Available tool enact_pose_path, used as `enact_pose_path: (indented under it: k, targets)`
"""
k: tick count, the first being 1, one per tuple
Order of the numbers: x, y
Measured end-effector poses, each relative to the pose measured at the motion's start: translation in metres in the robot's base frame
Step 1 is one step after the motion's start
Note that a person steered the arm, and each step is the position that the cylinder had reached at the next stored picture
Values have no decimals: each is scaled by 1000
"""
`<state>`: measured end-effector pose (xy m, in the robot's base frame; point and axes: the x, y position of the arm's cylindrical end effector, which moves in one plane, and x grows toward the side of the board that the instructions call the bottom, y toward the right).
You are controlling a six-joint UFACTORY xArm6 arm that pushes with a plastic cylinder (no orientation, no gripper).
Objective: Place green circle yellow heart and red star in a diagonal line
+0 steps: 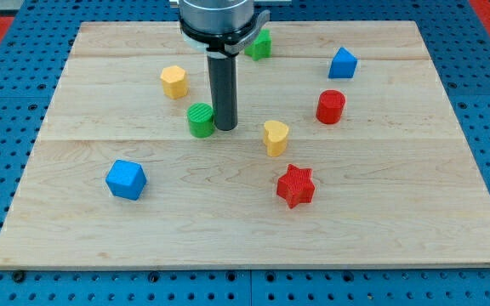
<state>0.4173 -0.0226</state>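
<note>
The green circle (pixel 201 120) sits left of centre on the wooden board. My tip (pixel 225 127) stands right beside it, touching or almost touching its right side. The yellow heart (pixel 275 137) lies to the right of my tip, a short gap away. The red star (pixel 295 186) lies below and slightly right of the heart. Circle, heart and star run roughly from upper left to lower right.
A yellow hexagon-like block (pixel 173 82) lies up and left of the circle. A green block (pixel 259 44) sits partly behind the arm at the top. A blue block (pixel 342 63) and a red cylinder (pixel 331 107) lie at right. A blue cube (pixel 126 179) lies at lower left.
</note>
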Motion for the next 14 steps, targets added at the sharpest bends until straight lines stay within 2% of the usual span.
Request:
enact_pose_path:
  k: [2,4,5,6,8,9,10,11,12,13,14]
  targets:
    - [-20,96]
    - [-16,168]
    - [-17,176]
    - [-7,151]
    - [20,46]
    - [32,45]
    - [13,94]
    - [56,165]
    - [171,137]
    - [185,-6]
    - [152,-154]
